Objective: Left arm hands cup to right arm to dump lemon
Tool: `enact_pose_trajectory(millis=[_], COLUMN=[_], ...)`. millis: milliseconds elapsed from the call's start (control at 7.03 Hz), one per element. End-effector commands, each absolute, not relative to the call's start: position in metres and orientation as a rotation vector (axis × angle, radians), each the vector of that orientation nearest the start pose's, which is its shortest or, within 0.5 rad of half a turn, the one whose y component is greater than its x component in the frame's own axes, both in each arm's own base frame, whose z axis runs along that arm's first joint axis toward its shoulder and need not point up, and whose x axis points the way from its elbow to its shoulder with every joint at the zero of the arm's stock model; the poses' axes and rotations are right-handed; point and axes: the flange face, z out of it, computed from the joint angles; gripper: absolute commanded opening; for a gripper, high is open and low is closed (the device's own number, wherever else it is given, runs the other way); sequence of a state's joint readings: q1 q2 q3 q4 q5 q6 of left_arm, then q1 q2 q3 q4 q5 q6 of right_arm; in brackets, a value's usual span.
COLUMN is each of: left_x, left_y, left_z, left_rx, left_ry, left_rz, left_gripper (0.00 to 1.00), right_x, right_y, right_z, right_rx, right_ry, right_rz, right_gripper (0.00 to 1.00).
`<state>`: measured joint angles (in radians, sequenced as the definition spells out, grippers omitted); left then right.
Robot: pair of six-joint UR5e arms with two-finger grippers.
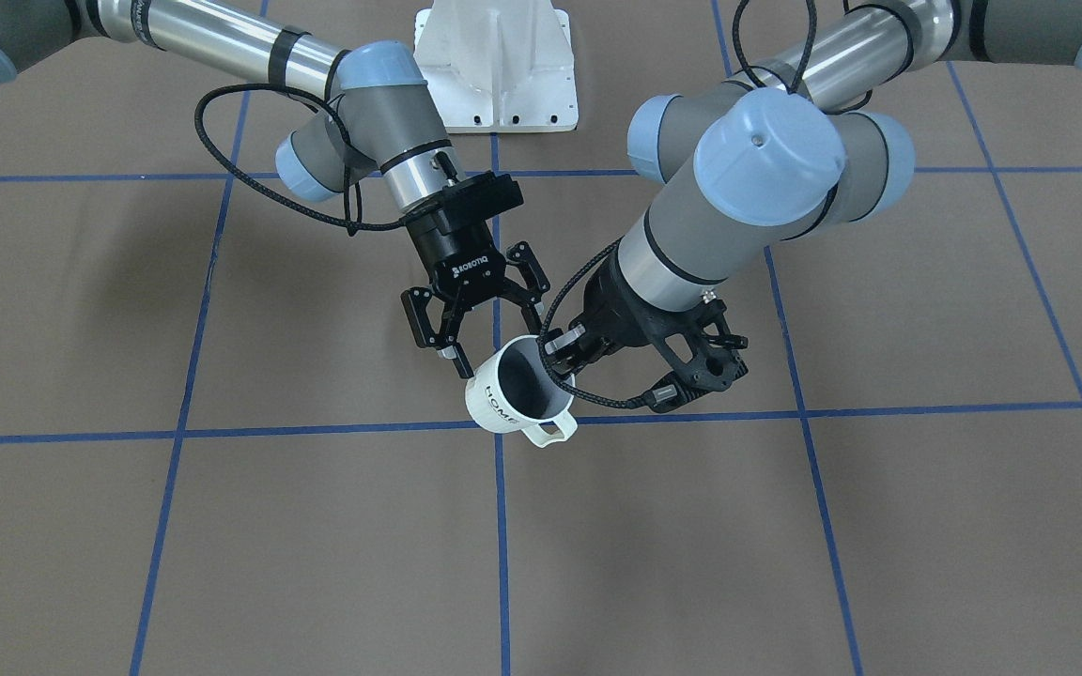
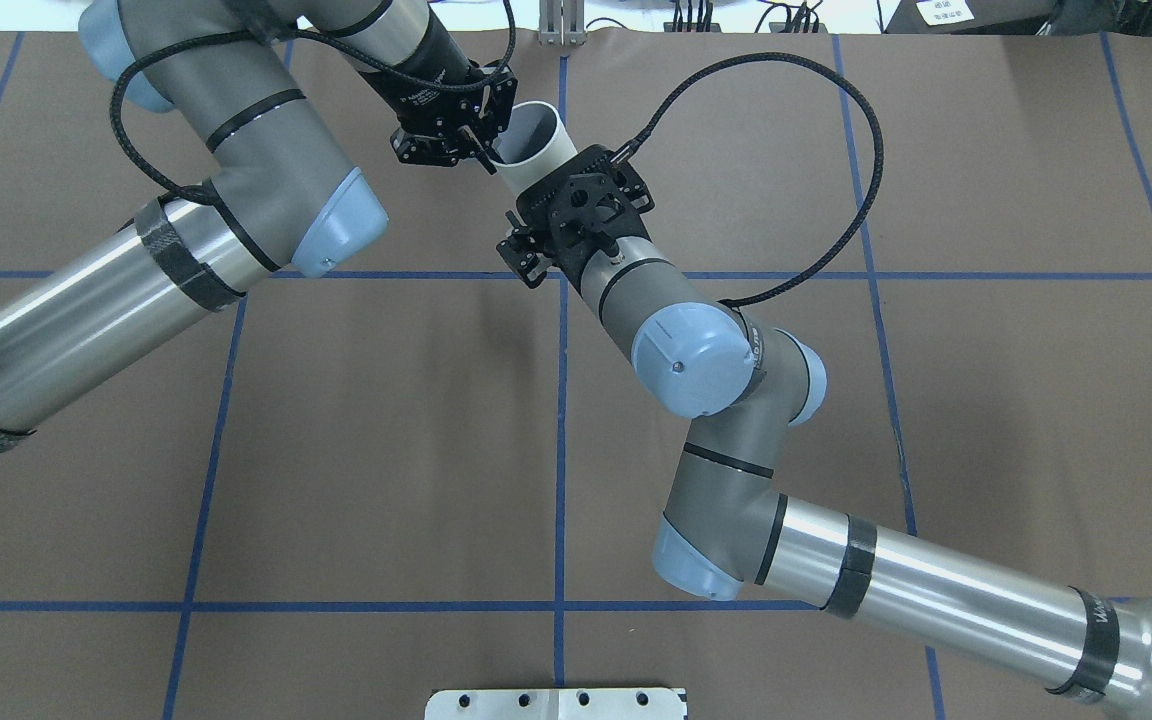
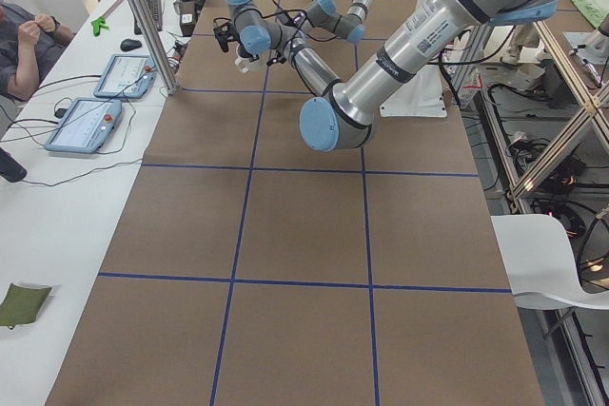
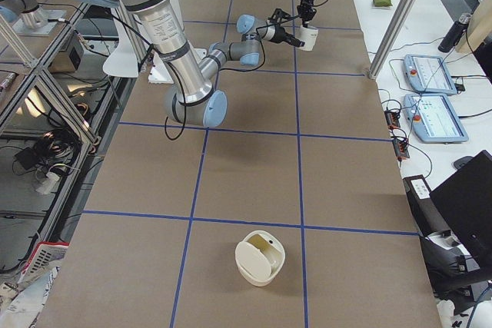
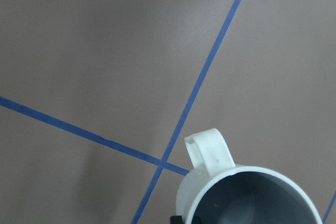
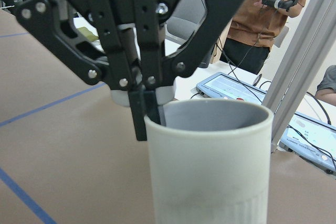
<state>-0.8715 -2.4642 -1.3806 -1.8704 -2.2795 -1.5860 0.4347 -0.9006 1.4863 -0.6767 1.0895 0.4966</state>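
The white "HOME" cup (image 1: 513, 394) hangs above the brown table, also seen overhead (image 2: 536, 140). By the overhead view, my left arm carries a ROBOTIQ gripper (image 1: 471, 357). It comes down on the cup and is shut on its rim, one finger inside, as the right wrist view shows (image 6: 149, 119). My right arm's open-frame gripper (image 1: 555, 357) reaches in level against the cup's side (image 2: 561, 195). Its fingers are open, so it does not grip. The left wrist view shows the cup's grey inside (image 5: 252, 198) and handle. The lemon is hidden.
Blue tape lines grid the table. The white robot base plate (image 1: 496, 70) is behind the arms. A cream round container (image 4: 260, 259) sits at the table's right end. The operators' table with tablets (image 4: 430, 74) runs along the far side, with people there (image 6: 262, 19).
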Motion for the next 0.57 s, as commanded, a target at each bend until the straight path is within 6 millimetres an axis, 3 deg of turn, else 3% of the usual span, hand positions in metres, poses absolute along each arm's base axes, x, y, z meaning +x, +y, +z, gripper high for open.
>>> enact_pose_trajectory(millis=[0,285,427], left_x=[0.428,0.425,0.425], left_y=[-0.617,-0.62,-0.621], left_z=[0.134,0.138,0.141], left_rx=[-0.188,-0.169,-0.161], left_ry=[1.142,1.135,1.131], left_rz=[-0.434,-0.408,-0.403], left_gripper=[0.0,0.0,0.0], right_x=[-0.521,-0.5,-0.496], right_y=[-0.427,-0.423,-0.44], right_z=[0.19,0.181,0.188], right_rx=[1.284,1.29,1.24], right_ry=[-0.829,-0.86,-0.792], right_rz=[-0.161,-0.14,-0.134], right_gripper=[0.99,0.99,0.99])
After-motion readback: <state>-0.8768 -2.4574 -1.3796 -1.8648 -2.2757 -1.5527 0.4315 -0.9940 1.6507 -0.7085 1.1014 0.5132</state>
